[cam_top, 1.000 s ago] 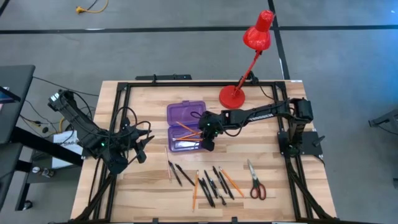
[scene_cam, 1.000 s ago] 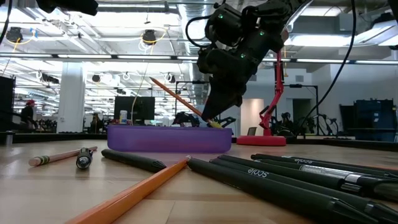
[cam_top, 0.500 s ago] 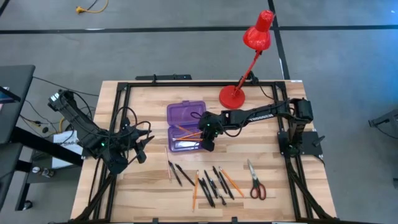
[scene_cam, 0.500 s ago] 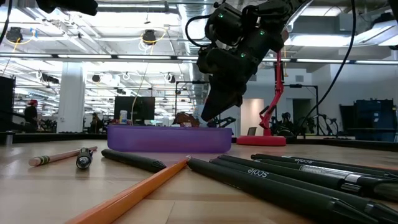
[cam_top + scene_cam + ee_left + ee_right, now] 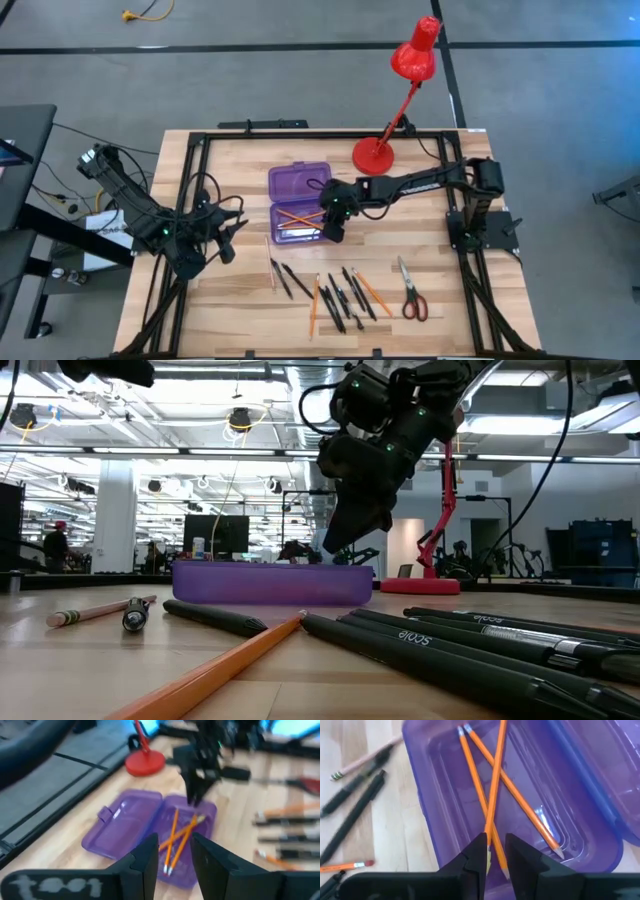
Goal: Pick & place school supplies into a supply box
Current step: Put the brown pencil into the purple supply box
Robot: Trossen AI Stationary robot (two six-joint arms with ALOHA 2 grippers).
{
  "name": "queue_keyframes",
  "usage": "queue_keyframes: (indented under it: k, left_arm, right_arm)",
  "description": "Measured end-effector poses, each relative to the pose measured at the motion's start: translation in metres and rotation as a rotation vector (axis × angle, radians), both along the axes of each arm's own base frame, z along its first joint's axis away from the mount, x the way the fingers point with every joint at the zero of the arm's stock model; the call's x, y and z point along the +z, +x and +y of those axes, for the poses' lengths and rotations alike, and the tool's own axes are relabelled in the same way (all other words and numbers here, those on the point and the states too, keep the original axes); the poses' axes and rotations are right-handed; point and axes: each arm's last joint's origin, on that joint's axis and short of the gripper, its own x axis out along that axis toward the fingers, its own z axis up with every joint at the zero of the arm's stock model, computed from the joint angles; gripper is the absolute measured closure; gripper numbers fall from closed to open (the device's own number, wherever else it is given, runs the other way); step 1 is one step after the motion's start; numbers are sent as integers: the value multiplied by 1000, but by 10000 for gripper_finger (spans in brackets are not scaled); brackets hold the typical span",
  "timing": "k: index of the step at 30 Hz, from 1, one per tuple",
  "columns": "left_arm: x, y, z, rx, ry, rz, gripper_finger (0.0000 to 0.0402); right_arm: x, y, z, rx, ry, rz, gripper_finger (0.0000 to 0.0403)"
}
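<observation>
Now right end effector (image 5: 333, 222) narrowly open above pencils (image 5: 492, 795) lying in supply box (image 5: 297, 204).

Translucent glossy purple plastic supply box (image 5: 297, 203) on pale, smooth-grained wooden table (image 5: 240, 300)

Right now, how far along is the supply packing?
Done: three thin orange pencils lie crossed in the open translucent purple plastic case. In hand: nothing; the right gripper hovers empty over the case, the left gripper waits at the table's left. Left: black pens, more orange pencils, red-handled scissors.
</observation>
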Motion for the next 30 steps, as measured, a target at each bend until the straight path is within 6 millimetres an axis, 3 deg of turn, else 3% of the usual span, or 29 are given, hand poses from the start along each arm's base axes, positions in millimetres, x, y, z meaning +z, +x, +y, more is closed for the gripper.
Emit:
queue_keyframes:
  k: [4,10,18,22,27,30]
  left_arm:
    - [-7,4,-7,-145,34,162,299]
    - [-26,17,-18,-337,119,409,299]
    - [-57,62,-23,-611,133,632,299]
    - [-75,83,-29,-811,133,690,299]
    - [-100,94,-37,-990,138,800,299]
    - [-108,101,-43,-1050,142,776,299]
  right_arm:
    - [17,-1,4,2,0,-72,341]
    - [57,-9,14,53,-29,-228,341]
    - [102,-29,39,114,-18,-357,341]
    - [114,-42,55,142,-3,-362,341]
    - [123,-60,76,135,-11,-313,341]
    - [129,-74,89,135,-26,-295,341]
